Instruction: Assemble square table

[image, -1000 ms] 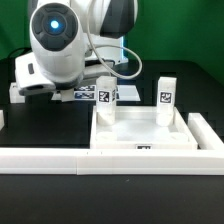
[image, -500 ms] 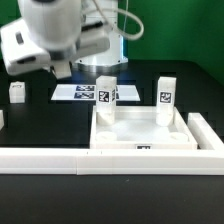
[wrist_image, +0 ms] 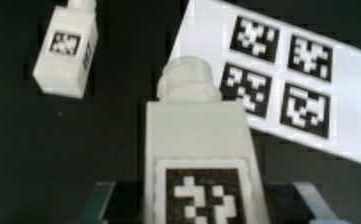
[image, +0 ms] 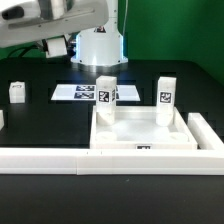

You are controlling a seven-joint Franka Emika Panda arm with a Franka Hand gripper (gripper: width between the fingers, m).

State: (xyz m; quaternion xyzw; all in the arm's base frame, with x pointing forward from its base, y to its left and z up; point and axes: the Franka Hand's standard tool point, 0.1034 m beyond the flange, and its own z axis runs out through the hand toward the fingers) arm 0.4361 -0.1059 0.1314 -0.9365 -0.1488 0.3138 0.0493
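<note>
Dark surface point(image: 40, 125) lay under my gripper point(wrist_image: 203, 198), clamped on third leg point(wrist_image: 195, 125); two seemingly fitted legs point(image: 106, 90) stood well apart, fourth leg point(wrist_image: 65, 50) waited near.

Smooth white plastic leg point(wrist_image: 198, 150), matt black bench point(image: 45, 125)

No words or numbers are readable; only black-and-white tags point(wrist_image: 203, 195) on each leg point(wrist_image: 195, 120) and the marker board point(wrist_image: 280, 68).

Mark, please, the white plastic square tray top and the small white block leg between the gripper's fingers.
White tray top point(image: 138, 128): exterior view, bare floor.
White block leg point(wrist_image: 198, 135): wrist view, plain face above its tag.
</note>
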